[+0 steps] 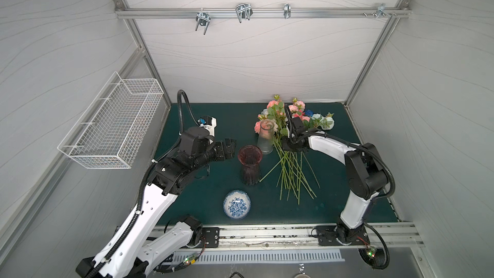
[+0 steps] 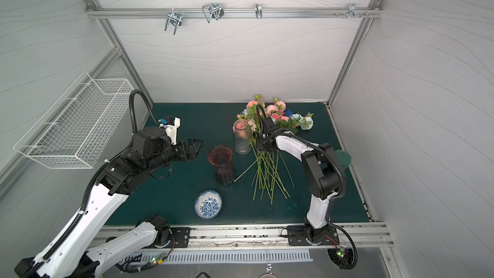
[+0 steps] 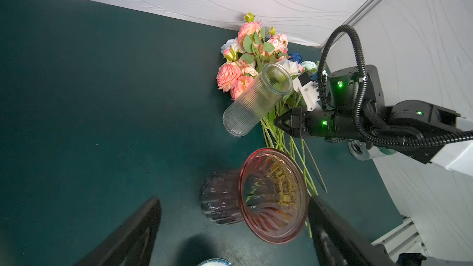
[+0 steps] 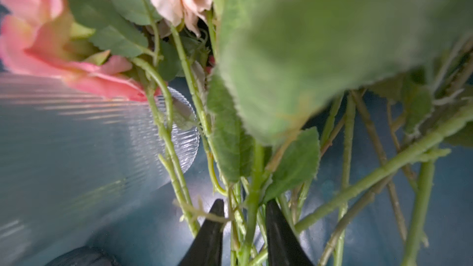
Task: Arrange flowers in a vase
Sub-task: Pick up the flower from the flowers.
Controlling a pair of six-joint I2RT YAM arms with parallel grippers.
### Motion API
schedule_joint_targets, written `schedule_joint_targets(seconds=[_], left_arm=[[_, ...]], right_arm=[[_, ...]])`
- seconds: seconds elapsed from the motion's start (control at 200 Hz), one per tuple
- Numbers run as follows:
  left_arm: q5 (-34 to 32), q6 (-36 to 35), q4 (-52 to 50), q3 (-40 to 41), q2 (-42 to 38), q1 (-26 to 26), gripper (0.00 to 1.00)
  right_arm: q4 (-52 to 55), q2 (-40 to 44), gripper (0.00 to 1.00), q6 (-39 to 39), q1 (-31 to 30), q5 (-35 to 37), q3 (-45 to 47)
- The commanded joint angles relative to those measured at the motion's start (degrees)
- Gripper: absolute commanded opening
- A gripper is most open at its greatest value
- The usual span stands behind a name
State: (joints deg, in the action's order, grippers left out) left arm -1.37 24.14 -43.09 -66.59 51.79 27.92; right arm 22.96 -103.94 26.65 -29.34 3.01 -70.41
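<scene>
Risks first. The white wire basket (image 1: 115, 121) on the left wall is well out of the way. The left gripper (image 1: 232, 148) hangs wide open and empty, just left of the flared pink ribbed glass vase (image 1: 250, 165), so a careless swing could knock it over. The blue-and-white porcelain bowl (image 1: 236, 204) sits near, apart from everything.

The tall clear ribbed glass cylinder vase (image 1: 266, 137) worries me most. The long-stemmed artificial roses (image 1: 286, 157) lie in 1 tangled heap right against it, heads far, stems pointing near. The right gripper (image 4: 245, 202) has narrowed around a few stems, and I can't tell if it's actually pinching. My guess is a lift drags several flowers along, or leaves snag and tip the clear vase.

For room, the dark green mat (image 1: 200, 119) is open at far left, but the right wall is close.
</scene>
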Motion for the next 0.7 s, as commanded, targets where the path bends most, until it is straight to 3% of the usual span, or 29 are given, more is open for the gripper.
schedule_joint_targets(seconds=[0.0,0.13,0.37,0.695], left_arm=[[-1.5,-1.4,0.6,0.0,-0.8,0.1,0.91],[-1.8,-1.5,0.6,0.4,-1.1,0.1,0.91],[-2.6,-1.4,0.7,1.2,-1.6,0.1,0.91],[-5.6,-0.8,1.1,2.6,-3.0,0.1,0.91]], right_arm=[[0.3,-1.2,0.15,0.3,-0.4,0.9,-0.7],[-0.5,-0.4,0.00,-0.5,-0.4,0.9,-0.1],[-4.1,9.1,0.00,-2.7,-0.2,0.8,5.9],[-7.3,31.7,0.00,-4.6,3.0,-1.9,14.8]])
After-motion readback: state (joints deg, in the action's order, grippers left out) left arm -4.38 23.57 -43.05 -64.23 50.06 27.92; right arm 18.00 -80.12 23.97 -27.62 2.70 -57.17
